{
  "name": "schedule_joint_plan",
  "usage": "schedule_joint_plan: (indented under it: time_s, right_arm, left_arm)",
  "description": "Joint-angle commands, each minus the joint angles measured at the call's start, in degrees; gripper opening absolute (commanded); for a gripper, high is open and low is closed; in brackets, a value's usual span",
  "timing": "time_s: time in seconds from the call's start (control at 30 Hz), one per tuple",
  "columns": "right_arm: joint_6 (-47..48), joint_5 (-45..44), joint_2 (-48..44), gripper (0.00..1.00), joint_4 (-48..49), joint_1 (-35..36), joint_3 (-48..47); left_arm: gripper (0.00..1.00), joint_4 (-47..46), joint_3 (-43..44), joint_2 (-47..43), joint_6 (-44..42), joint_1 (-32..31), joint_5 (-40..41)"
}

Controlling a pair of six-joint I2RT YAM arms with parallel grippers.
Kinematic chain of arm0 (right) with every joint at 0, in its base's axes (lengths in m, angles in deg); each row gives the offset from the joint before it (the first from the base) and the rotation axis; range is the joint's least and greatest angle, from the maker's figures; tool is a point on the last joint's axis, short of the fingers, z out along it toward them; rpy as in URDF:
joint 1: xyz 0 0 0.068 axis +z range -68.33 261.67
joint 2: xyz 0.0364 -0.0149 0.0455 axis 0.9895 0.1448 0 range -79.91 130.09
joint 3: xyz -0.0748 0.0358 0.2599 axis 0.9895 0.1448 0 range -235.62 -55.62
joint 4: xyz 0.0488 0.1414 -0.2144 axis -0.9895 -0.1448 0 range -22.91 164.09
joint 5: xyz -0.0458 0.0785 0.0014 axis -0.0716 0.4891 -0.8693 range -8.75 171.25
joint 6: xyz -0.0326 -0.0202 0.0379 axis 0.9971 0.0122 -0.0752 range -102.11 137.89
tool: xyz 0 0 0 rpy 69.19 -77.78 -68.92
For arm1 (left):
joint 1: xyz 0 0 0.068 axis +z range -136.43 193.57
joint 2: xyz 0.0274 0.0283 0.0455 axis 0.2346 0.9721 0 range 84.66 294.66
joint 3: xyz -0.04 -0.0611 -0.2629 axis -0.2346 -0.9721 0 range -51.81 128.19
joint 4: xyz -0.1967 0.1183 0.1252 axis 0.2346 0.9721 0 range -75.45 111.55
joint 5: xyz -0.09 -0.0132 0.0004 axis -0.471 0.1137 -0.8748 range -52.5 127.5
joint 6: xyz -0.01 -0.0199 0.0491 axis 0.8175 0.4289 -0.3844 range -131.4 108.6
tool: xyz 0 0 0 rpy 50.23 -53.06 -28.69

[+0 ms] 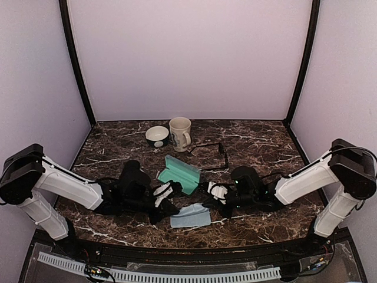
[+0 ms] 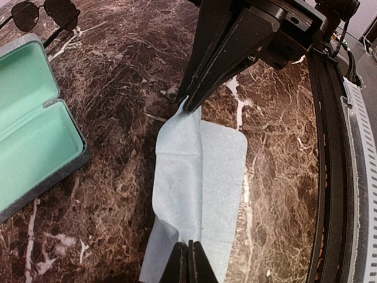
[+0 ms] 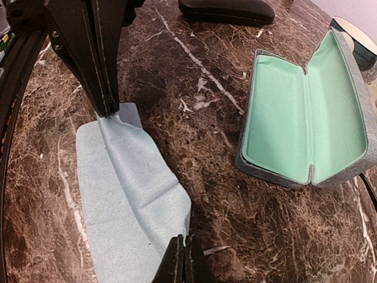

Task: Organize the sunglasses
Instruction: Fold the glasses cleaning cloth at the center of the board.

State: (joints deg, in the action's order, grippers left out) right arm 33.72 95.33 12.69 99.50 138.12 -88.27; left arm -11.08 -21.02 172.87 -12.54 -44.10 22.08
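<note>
One pair of sunglasses (image 1: 207,149), thin black wire frame with dark lenses, lies unfolded on the table behind the open case; in the left wrist view the sunglasses (image 2: 44,13) sit at the top left. A pale blue cloth (image 1: 190,216) lies between the two arms. My left gripper (image 2: 189,259) is shut on one edge of the cloth (image 2: 200,171). My right gripper (image 3: 184,258) is shut on the opposite corner of the cloth (image 3: 123,200). In the top view the left gripper (image 1: 171,209) and right gripper (image 1: 205,204) face each other across it.
A grey-blue hard case (image 1: 179,174) lies open with its mint lining up, just behind the cloth. A black oval case (image 3: 227,10) lies shut farther off. A cream mug (image 1: 180,133) and a small bowl (image 1: 157,136) stand at the back.
</note>
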Motion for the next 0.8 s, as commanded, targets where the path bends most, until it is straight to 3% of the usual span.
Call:
schedule_joint_plan:
  time_s: [0.0,0.77]
  right_arm:
    - [-1.5,-0.9,-0.7,0.03,2.5,1.2,1.0]
    - [-5.9,-1.8,-0.9,0.09,3.4,3.2,3.0]
  left_arm:
    - [0.0,0.1,-1.3,0.4,-0.5,-0.6,0.2]
    - [0.05,-1.5,-2.3,2.8,1.6,-2.2,2.1]
